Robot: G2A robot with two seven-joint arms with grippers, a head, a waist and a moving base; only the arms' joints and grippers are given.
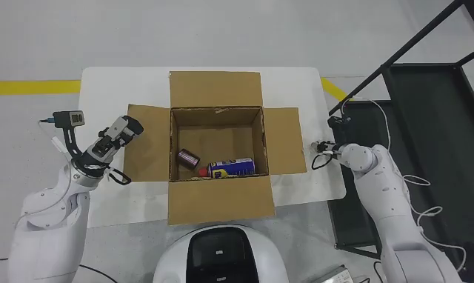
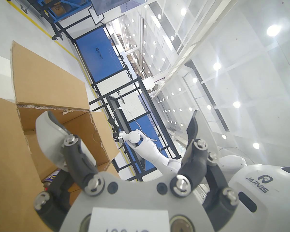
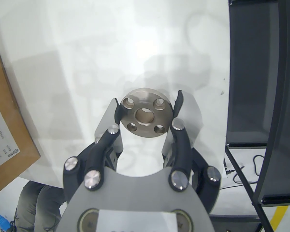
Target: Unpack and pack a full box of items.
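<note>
An open cardboard box (image 1: pixel 216 87) sits mid-table with its flaps folded out. Inside lie a blue and yellow spray can (image 1: pixel 231 167) and a dark maroon can (image 1: pixel 188 158). My right gripper (image 3: pixel 147 108) is shut on a round metal flange (image 3: pixel 146 117) with several holes, just above the white table (image 3: pixel 135 37) beside the box's right flap (image 3: pixel 4 112); in the top view it (image 1: pixel 324 146) is near the table's right edge. My left gripper (image 2: pixel 122 131) is open and holds nothing, tilted upward beside the box's left flap (image 1: pixel 126 127).
A black metal rack (image 1: pixel 422 112) stands close to the table's right edge, with cables hanging near the right arm. Bare table surface (image 1: pixel 118 87) lies behind the left flap and at the far right corner.
</note>
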